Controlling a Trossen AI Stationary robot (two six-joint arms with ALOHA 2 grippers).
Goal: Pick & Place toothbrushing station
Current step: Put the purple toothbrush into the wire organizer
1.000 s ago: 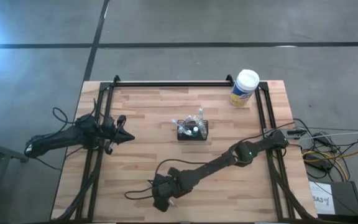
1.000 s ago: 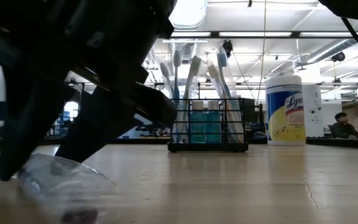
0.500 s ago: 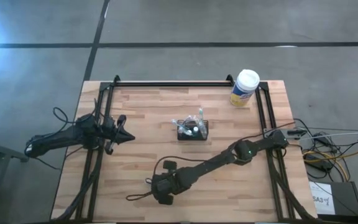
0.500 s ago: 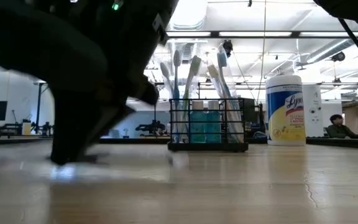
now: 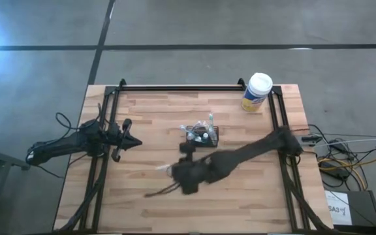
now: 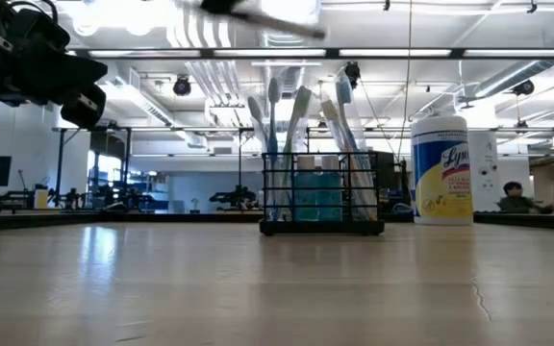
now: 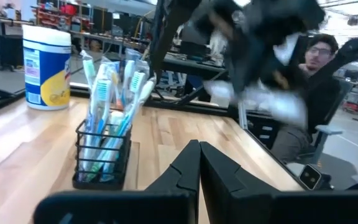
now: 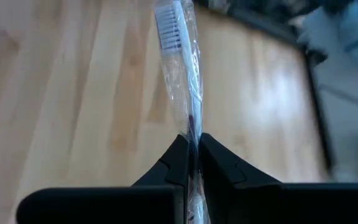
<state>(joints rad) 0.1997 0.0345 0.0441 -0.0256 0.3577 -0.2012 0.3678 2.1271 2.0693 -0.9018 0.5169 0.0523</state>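
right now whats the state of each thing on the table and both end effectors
toothbrush caddy: upright, filled with toothbrushes
wipes canister: upright, lid shut
wrapped toothbrush: pinched, off the table
right end effector: shut on the wrapped toothbrush
left end effector: shut, empty, at the table's left edge

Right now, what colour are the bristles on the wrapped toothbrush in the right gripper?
Purple-blue bristles on the clear-wrapped toothbrush, best seen in the right wrist view.

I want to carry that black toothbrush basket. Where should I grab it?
Hold the black basket by its wire side walls, low down and from the side. Upright toothbrushes stick well above its rim, blocking a grab from above, and it stands flat on the table, so a low hold should keep it steady.
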